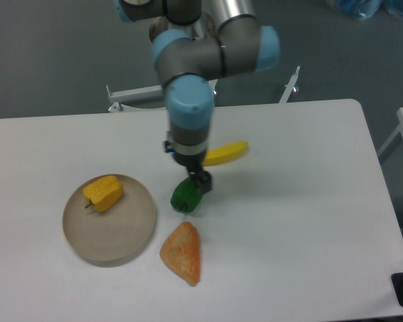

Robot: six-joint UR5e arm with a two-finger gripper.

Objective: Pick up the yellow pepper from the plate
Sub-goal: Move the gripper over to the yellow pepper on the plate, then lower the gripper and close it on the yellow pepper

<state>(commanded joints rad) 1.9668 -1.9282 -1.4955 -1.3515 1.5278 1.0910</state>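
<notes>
Yellow pepper (103, 192) lies on its side in the upper-left part of the beige plate (124, 238), its long axis tilted from lower left to upper right, the green stem end toward the lower left; nothing else is on the plate. Just right of the plate on the white worktop (302, 221) sit a green pepper (185, 196) and, nearer the camera, an orange bread-like wedge (183, 252). The gripper (201, 180) hangs over the green pepper's right edge, so the target is off to its left, well apart. Whether the fingers are spread, I cannot tell. Behind the arm lies a banana (226, 152).
</notes>
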